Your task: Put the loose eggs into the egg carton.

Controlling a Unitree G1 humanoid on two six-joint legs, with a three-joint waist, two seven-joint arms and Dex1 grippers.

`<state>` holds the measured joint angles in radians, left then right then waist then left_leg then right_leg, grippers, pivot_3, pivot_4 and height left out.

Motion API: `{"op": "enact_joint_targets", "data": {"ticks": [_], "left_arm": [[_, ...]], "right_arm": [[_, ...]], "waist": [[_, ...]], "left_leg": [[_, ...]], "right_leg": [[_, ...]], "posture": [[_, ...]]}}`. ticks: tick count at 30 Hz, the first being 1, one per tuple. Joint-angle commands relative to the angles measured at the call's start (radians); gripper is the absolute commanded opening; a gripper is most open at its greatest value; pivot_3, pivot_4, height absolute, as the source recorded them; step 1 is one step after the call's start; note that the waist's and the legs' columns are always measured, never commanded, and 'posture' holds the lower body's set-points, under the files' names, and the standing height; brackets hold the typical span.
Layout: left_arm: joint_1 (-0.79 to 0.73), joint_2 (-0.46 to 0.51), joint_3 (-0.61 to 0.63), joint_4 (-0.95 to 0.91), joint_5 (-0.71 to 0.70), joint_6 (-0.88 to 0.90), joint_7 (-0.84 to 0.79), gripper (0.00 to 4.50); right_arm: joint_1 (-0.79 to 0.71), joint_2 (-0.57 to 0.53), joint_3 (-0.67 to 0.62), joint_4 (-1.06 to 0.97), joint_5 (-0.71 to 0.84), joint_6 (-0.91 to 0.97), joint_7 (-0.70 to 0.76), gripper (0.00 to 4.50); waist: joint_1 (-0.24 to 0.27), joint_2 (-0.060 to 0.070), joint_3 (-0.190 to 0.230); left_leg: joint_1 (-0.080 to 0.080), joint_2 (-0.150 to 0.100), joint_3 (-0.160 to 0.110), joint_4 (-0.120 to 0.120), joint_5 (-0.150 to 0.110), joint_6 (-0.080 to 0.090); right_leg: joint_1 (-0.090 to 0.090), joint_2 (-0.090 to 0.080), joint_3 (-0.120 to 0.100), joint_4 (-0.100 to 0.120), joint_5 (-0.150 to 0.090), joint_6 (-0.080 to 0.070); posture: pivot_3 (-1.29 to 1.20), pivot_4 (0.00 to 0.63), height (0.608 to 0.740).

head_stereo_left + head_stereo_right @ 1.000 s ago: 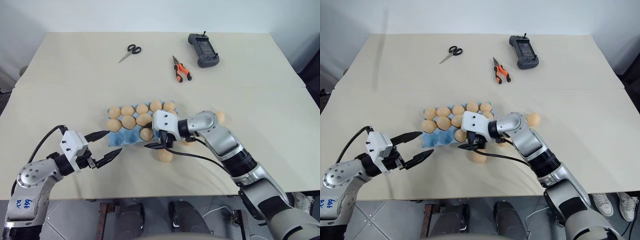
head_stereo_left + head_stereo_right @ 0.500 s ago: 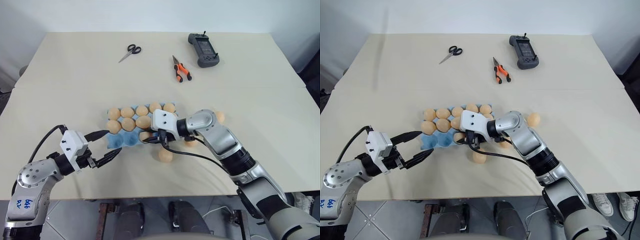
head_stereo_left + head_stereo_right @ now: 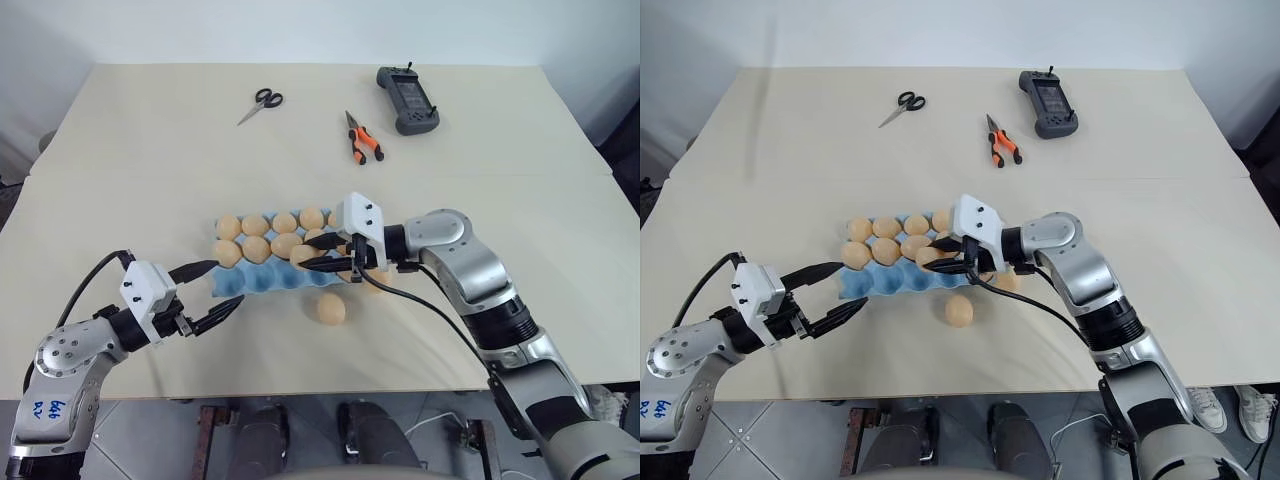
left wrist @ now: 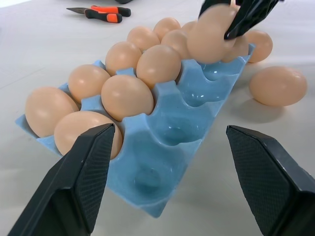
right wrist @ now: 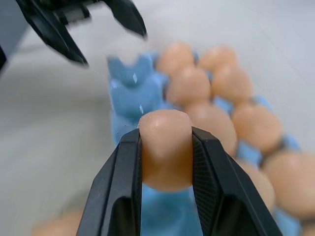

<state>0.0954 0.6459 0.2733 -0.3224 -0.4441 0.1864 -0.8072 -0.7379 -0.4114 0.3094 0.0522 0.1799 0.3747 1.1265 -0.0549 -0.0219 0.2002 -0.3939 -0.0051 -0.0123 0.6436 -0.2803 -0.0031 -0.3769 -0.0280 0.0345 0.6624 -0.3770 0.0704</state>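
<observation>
Above the near edge of the light blue egg carton (image 3: 262, 278), our right pincer (image 3: 318, 262) is clamped on one pale tan egg (image 5: 165, 148), held clear of the cups. The carton lies mid-surface (image 3: 150, 180); its far and middle rows look mostly full, while the near row shows several bare cups (image 4: 174, 132). Our left pincer (image 3: 212, 292) hovers just beside the carton's left end, fingers apart and empty.

To do this step well, we judge we should centre the held egg over a bare near-row cup, come down slowly with the egg upright, and part the fingers only once it rests in the cup, so it neither drops nor knocks its neighbours. The left pincer is placed to steady the carton if it slides.

One loose egg (image 3: 331, 309) lies on the surface just in front of the carton. Another (image 3: 377, 283) is partly hidden behind the right arm, so its exact resting place is unclear. The right end of the carton is covered by the pincer and arm; we cannot tell how many cups there are filled.
</observation>
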Motion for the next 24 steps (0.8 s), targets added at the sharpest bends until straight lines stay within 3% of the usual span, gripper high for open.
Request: {"op": "enact_joint_targets", "data": {"ticks": [1, 4, 5, 13, 18, 24], "left_arm": [[-0.007, 0.004, 0.014, -0.03, -0.015, -0.006, -0.003, 3.85], [-0.012, 0.006, 0.014, -0.025, -0.015, -0.006, -0.007, 3.85], [-0.012, 0.006, 0.014, -0.024, -0.015, -0.006, -0.008, 3.85], [-0.025, 0.008, 0.006, -0.019, -0.013, -0.004, -0.015, 3.85], [-0.055, 0.004, -0.02, -0.014, -0.017, 0.015, -0.022, 3.85], [-0.106, -0.005, -0.092, 0.027, 0.008, 0.002, -0.051, 3.85]], "right_arm": [[0.005, -0.02, 0.0, -0.009, -0.01, -0.021, 0.005, 1.0], [0.017, -0.03, 0.014, -0.021, -0.013, -0.012, 0.018, 1.0], [0.018, -0.03, 0.014, -0.025, -0.013, -0.01, 0.017, 1.7], [0.029, -0.04, -0.004, -0.054, -0.005, -0.005, 0.006, 4.46], [0.161, -0.096, -0.2, -0.225, 0.14, 0.007, -0.023, 4.48], [0.455, -0.186, -0.445, -0.306, 0.157, -0.073, -0.128, 4.48]], "waist": [[0.0, 0.0, 0.0], [0.0, 0.0, 0.0], [0.0, 0.0, 0.0], [0.002, 0.0, 0.0], [0.016, 0.0, 0.0], [0.039, 0.0, 0.0]], "left_leg": [[0.0, 0.0, 0.0, 0.0, 0.0, 0.0], [0.0, 0.0, 0.0, 0.0, 0.0, 0.0], [0.0, 0.0, 0.0, 0.0, 0.0, 0.0], [0.0, 0.0, 0.0, 0.0, 0.0, 0.0], [-0.001, 0.0, -0.001, 0.0, 0.0, 0.0], [-0.004, 0.0, -0.002, 0.002, -0.002, 0.001]], "right_leg": [[0.0, 0.0, 0.0, 0.0, 0.0, 0.0], [0.0, 0.0, 0.0, 0.0, 0.0, 0.0], [0.0, 0.0, 0.0, 0.0, 0.0, 0.0], [0.0, 0.0, 0.0, 0.0, 0.0, 0.0], [0.0, 0.0, -0.001, -0.001, 0.0, 0.0], [0.001, 0.0, -0.002, -0.004, 0.0, 0.0]], "posture": [[0.0, 0.15, 0.74], [0.0, 0.15, 0.74], [0.0, 0.15, 0.74], [0.0, 0.15, 0.74], [0.0, 0.15, 0.74], [0.0, 0.15, 0.74]]}}
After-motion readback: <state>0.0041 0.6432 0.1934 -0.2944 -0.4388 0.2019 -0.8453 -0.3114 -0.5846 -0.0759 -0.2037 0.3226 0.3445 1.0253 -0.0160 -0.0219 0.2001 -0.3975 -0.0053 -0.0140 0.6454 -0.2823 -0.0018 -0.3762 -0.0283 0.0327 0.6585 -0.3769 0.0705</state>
